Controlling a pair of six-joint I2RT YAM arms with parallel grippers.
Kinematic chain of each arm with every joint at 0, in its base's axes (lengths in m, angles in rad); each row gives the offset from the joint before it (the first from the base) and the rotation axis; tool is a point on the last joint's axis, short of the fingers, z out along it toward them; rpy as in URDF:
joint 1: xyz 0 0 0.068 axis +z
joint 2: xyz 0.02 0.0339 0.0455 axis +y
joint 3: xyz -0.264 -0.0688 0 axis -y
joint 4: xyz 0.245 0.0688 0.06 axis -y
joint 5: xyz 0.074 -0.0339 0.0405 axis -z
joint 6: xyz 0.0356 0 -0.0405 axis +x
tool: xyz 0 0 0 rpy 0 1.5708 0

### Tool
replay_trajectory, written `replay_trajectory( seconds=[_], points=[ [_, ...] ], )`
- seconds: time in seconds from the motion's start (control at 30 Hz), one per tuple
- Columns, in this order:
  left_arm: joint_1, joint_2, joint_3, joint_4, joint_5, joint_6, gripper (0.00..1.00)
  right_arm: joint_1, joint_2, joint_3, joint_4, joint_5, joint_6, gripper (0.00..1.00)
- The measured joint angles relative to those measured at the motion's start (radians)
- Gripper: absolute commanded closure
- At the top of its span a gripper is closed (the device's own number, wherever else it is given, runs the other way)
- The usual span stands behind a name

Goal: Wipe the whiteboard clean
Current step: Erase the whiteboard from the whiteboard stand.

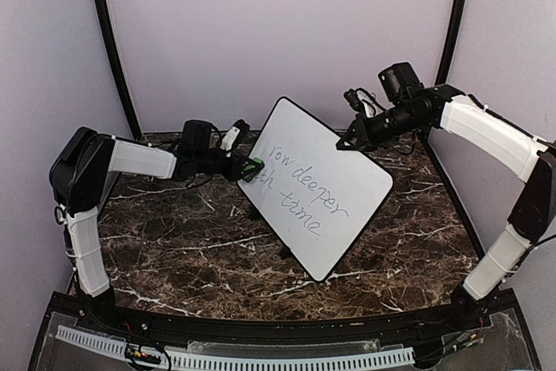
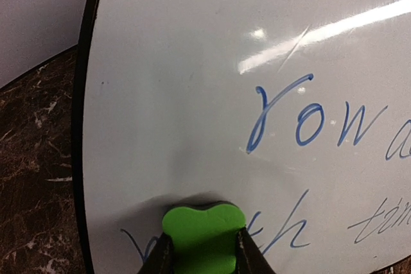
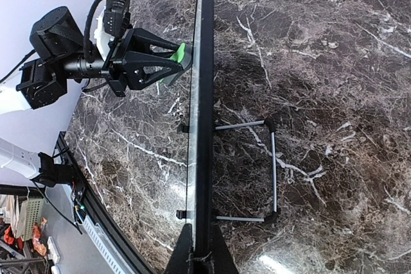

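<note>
**Position.** The whiteboard (image 1: pixel 300 128) stands tilted on the marble table (image 1: pixel 174 249), propped from behind by a wire stand (image 3: pixel 273 158). The left gripper (image 1: pixel 246 168) pinches a green eraser (image 2: pixel 203 226) between its fingers, with the eraser face against the board near its left edge. The right gripper (image 3: pixel 200 258) has its fingers pressed onto the board's thin black frame at the upper right edge.

**Hazards.**
- Excess push from the eraser can rock the board back on its stand. If the right-hand pinch on the narrow frame slips, the board likely topples or slides.
- The eraser sits close to the left edge. A stroke in that direction can run it off the board and catch on the frame.
- Drag on the surface can twist the eraser in its pinch, leaving streaks in the marker writing (image 1: pixel 304 184).

**Count.**
- Whiteboard: one.
- Eraser: one.
- Wire stand: one.
- Grippers: two.
- Lines of writing: two, the start of each already missing or covered.
</note>
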Motion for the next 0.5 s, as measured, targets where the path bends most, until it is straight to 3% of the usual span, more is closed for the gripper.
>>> replay_trajectory(
  seconds=[0.5],
  points=[
    [-0.061, 0.04, 0.261, -0.082, -0.008, 0.009, 1.0, 0.0, 0.0, 0.0, 0.0, 0.0, -0.005, 1.0]
  ],
)
